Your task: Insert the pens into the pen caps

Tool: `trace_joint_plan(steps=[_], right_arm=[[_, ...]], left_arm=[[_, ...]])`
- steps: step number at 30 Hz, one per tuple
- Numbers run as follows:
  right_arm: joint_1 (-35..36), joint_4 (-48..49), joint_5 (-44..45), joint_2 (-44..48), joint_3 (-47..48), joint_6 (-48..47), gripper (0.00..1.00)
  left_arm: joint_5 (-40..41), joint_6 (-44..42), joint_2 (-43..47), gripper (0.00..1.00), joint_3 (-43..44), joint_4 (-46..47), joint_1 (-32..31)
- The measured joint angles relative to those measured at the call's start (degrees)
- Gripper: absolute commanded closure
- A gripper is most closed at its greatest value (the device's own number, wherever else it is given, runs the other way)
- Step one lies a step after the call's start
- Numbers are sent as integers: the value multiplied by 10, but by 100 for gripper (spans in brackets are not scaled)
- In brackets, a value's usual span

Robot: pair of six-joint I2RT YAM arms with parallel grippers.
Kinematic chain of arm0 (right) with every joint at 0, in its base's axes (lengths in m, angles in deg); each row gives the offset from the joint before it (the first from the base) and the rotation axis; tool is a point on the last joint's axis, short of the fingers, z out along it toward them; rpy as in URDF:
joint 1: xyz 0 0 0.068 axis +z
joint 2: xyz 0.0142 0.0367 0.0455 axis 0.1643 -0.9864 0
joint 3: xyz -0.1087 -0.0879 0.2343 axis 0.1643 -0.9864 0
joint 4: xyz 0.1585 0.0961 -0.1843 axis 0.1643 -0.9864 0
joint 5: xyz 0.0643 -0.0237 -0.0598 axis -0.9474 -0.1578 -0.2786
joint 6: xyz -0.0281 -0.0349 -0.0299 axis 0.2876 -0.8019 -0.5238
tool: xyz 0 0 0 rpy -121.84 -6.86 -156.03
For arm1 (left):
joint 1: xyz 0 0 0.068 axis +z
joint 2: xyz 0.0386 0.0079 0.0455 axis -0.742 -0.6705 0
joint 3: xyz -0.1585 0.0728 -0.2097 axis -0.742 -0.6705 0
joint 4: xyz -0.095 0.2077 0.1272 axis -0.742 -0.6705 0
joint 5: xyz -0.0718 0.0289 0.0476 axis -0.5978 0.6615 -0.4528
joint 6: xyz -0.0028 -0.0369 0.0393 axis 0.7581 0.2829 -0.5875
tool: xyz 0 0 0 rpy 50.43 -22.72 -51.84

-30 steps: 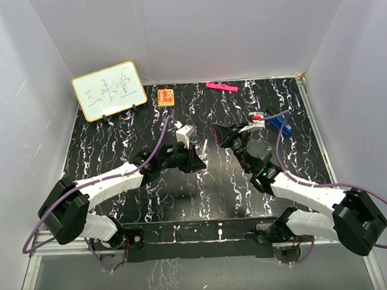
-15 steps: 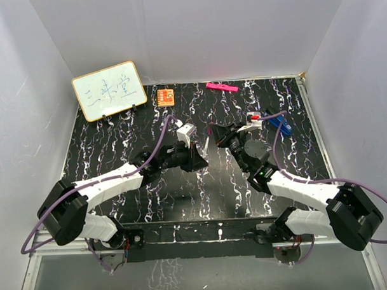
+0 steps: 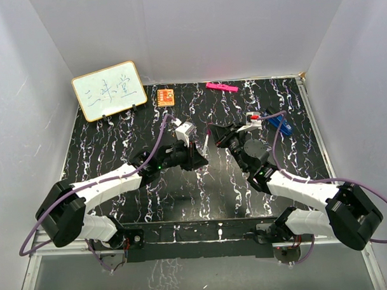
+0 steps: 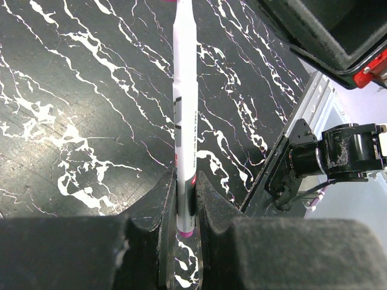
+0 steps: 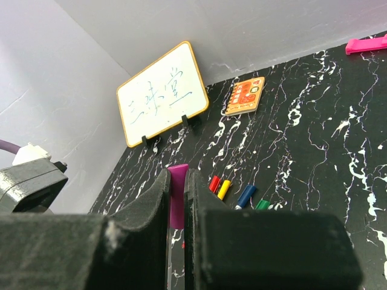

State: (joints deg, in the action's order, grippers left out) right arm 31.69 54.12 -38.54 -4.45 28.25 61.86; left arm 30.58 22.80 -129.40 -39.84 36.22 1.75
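Observation:
My left gripper (image 4: 184, 196) is shut on the lower end of a white-barrelled pen (image 4: 184, 90), whose purple butt shows just below the pads. Seen from above, that pen (image 3: 207, 141) stands nearly upright, and its upper end is close to my right gripper (image 3: 214, 131). My right gripper (image 5: 177, 176) is shut on the purple pen cap (image 5: 177, 199), which pokes out past the fingertips. On the table beyond lie a red cap (image 5: 214, 183), a yellow cap (image 5: 224, 189), a blue cap (image 5: 245, 196) and a green cap (image 5: 262, 204), partly hidden by my finger.
A small whiteboard (image 3: 109, 90) stands at the back left, with an orange card (image 3: 166, 96) beside it. A flat pink bar (image 3: 221, 87) lies by the back wall. A blue clip-like piece (image 3: 278, 123) sits right of my right arm.
My left gripper has carried the pen up and slightly right, towards the right gripper. The right gripper has shifted left with the purple cap, so the two are closer together.

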Motion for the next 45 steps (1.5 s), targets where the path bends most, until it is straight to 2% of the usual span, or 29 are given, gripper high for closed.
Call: trace_joint_plan(steps=[22,45], right_arm=[[0,9,0,-9,0,-2,100],[0,11,-12,-28,0,0,100]], left_arm=[[-4,2,-2,100,-35,4,-2],[5,0,-1,100,-35,8,-2]])
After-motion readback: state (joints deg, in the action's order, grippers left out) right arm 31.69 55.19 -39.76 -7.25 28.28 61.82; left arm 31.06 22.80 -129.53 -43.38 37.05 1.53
